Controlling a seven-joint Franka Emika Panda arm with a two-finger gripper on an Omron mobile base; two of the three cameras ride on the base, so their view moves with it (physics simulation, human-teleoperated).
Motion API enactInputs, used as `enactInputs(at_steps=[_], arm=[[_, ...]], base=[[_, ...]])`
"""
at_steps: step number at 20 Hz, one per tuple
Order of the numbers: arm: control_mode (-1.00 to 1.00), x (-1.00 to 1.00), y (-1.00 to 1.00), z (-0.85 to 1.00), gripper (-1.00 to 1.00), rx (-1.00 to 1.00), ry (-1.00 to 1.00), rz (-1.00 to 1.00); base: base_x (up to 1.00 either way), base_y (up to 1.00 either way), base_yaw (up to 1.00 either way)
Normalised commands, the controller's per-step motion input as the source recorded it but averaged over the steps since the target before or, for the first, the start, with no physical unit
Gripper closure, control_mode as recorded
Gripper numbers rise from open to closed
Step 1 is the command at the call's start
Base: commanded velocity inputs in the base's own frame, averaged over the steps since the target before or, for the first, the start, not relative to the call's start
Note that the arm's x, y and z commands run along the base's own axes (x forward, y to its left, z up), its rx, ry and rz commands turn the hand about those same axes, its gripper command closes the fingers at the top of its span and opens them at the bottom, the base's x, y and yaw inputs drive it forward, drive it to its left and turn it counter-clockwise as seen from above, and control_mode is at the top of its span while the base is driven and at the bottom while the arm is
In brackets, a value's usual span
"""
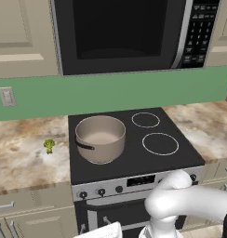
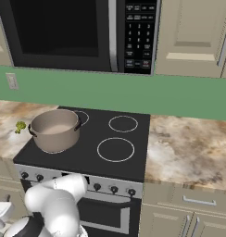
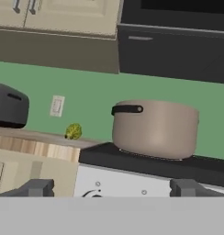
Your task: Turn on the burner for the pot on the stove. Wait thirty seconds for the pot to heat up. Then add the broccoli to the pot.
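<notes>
pot [image 1: 100,138] on stove [image 1: 134,158] front-left ring | broccoli [image 1: 49,146] on counter [image 1: 22,158] to its left | gripper [image 3: 111,188] spread wide, empty, apparently facing the knobs

One pot, one broccoli floret, one stove, one microwave.

Seen from the hand: a single pot [image 3: 155,128] ahead and slightly right, with one dark loop handle [image 3: 127,109] facing the hand. One broccoli [image 3: 73,131] ahead to the left of the pot, on the counter [image 1: 22,158]. One stove [image 1: 134,153] under the pot, showing three uncovered white rings [image 1: 160,143] on its glass in the base views and six black knobs [image 2: 114,189] along its silver panel. One microwave [image 1: 124,32] above. One wall outlet [image 3: 57,106] left of the broccoli. One dark rounded appliance [image 3: 8,106] at far left.
</notes>
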Motion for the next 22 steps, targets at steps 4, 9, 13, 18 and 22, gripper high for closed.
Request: enactInputs(at_steps=[4, 9, 13, 18, 22], arm=[[-1.0, 0.0, 0.02, -0.24, -1.0, 0.0, -0.01, 0.0], [-1.0, 0.0, 0.0, -0.16, -1.0, 0.02, 0.0, -0.01], [-1.0, 0.09, -0.01, -0.01, -1.0, 0.05, 0.0, -0.01], [-1.0, 0.22, -0.08, 0.0, -1.0, 0.06, 0.0, 0.0], [-1.0, 0.17, -0.26, 0.0, -1.0, 0.1, 0.0, 0.0]], base=[[0.0, 0.0, 0.0], [0.0, 0.0, 0.0], [0.0, 0.0, 0.0], [0.0, 0.0, 0.0], [0.0, 0.0, 0.0]])
